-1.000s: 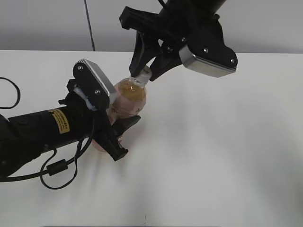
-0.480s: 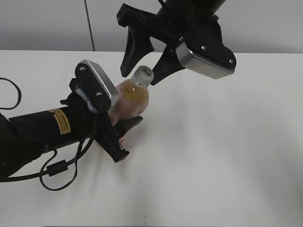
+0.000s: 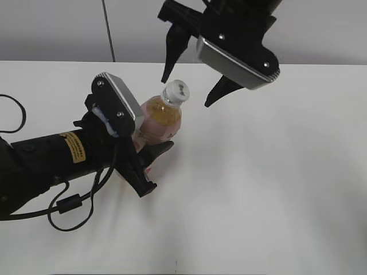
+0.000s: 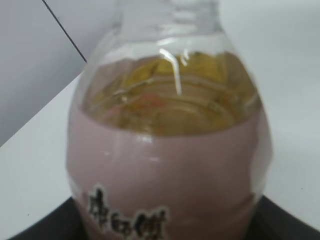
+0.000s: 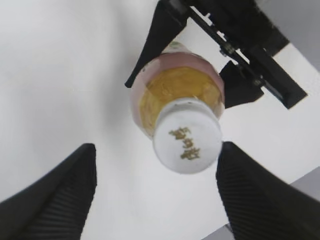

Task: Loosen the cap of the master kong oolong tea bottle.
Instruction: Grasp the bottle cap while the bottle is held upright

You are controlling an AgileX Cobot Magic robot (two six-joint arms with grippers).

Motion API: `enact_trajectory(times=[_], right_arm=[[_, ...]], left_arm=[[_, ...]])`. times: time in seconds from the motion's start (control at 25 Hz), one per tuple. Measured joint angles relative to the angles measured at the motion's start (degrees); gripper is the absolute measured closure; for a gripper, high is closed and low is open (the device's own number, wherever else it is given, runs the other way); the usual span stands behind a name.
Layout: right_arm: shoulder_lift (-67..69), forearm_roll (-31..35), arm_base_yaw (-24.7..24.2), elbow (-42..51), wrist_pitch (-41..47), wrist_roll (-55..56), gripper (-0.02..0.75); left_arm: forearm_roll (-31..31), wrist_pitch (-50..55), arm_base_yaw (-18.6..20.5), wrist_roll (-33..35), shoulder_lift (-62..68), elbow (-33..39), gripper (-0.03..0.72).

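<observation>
The left end effector (image 3: 150, 166) clamps the bottle (image 3: 159, 119) tilted above the counter (image 3: 275, 172) so it cannot spin. The right end effector (image 3: 191, 74) hangs spread wide, just above the cap (image 3: 175, 90), touching nothing.

"Could a hand get to the cap (image 3: 175, 90)?"

"Yes. The right gripper (image 3: 190, 81) hung over it with its fingers (image 5: 55, 197) spread wide, one on each side, not touching. There was room all around the cap."

"And lower down?"

"No. The left gripper (image 3: 150, 163) squeezed the master kong oolong tea bottle (image 3: 158, 119) and blocked its left side."

"Any other room?"

"The desk (image 3: 275, 172) to the right was wide open."
</observation>
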Motion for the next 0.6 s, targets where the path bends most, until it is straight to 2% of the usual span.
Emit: enact_trajectory(times=[0.36,0.52,0.6], right_arm=[[-2.93,6.44,-0.04,0.00,2.62,11.31,0.170],[-3.64,7.39,-0.36,0.00,-3.44,21.56,0.170],[-4.11,10.74,-1.39,0.00,-7.07,27.77,0.170]], left_arm=[[0.00,-0.26,0.00,0.07,0.00,0.00,0.295],[0.00,-0.26,0.00,0.18,0.00,0.00,0.295],[-0.30,-0.55,0.00,0.18,0.00,0.00,0.295]])
